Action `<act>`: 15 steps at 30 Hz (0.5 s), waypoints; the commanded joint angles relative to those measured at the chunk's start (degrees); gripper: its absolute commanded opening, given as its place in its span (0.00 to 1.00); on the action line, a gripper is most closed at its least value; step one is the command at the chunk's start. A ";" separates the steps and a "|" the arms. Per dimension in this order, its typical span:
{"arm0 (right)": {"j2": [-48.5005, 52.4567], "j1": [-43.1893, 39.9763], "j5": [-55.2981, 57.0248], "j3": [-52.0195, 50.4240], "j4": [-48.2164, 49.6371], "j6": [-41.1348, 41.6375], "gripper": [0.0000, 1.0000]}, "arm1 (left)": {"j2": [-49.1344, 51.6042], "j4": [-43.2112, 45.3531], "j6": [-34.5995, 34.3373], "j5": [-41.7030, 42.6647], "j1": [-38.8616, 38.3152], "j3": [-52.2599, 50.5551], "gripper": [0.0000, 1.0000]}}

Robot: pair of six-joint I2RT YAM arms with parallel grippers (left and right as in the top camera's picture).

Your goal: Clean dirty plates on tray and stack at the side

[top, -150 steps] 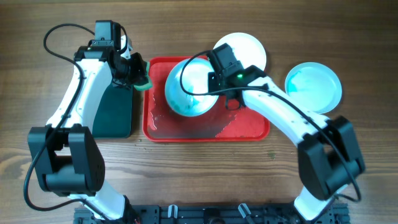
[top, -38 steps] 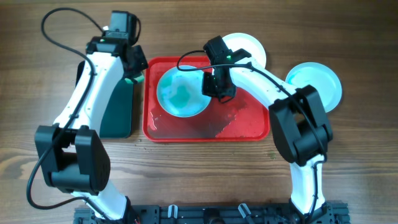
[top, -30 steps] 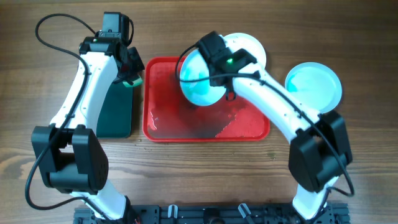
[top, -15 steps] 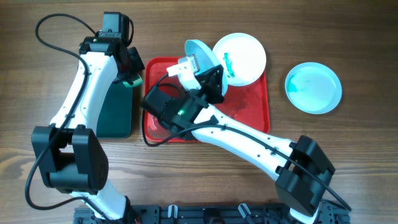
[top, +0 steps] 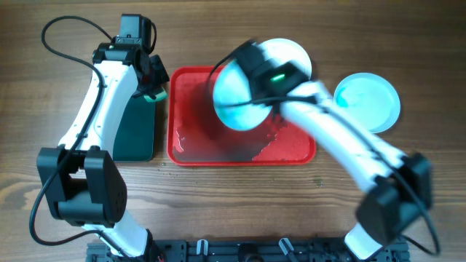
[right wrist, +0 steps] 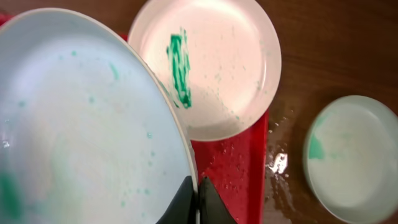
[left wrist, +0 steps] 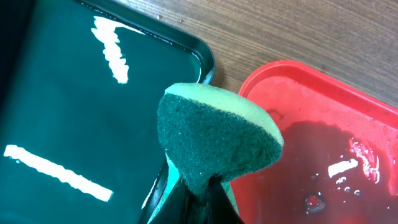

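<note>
My right gripper (right wrist: 196,191) is shut on the rim of a white plate (right wrist: 81,130) with faint green specks and holds it tilted above the red tray (right wrist: 231,168). Overhead, this plate (top: 239,98) and the right arm are motion-blurred. A second plate (right wrist: 208,65) with a green smear lies at the tray's far right corner (top: 287,62). A third teal-tinted plate (top: 368,102) lies on the table to the right (right wrist: 354,162). My left gripper (left wrist: 202,194) is shut on a green sponge (left wrist: 217,140) over the gap between the two trays (top: 151,86).
A dark green tray (top: 135,127) lies left of the red tray (top: 218,149), also in the left wrist view (left wrist: 74,106). The red tray floor (left wrist: 323,149) is wet. Water drops lie on the wooden table (right wrist: 280,163) beside it.
My right arm has swung quickly with the plate in its grip, and the plate now hangs over the tray's middle. My left arm and the sponge have stayed still.
</note>
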 commanded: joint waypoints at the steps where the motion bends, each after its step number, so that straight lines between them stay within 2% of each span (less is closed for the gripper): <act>1: -7.93 -11.74 -24.68 0.28 0.22 -8.00 0.04 | 0.07 0.04 -1.14 0.61 0.09 -0.17 0.04; 6: -9.51 -32.61 -30.47 -0.81 -3.17 -8.57 0.04 | 0.07 0.04 -1.16 0.63 0.09 -0.17 0.04; 8: -9.49 -42.53 -29.14 -4.15 -2.60 -8.59 0.04 | 0.07 0.07 -1.16 0.63 0.09 -0.17 0.04; 12: -9.44 -53.48 -26.12 -11.74 2.25 -8.46 0.04 | 0.07 0.09 -1.18 0.63 0.04 -0.17 0.04; 15: -9.40 -58.64 -26.14 -20.55 11.21 -7.56 0.04 | 0.07 0.26 -1.18 0.66 0.04 -0.17 0.04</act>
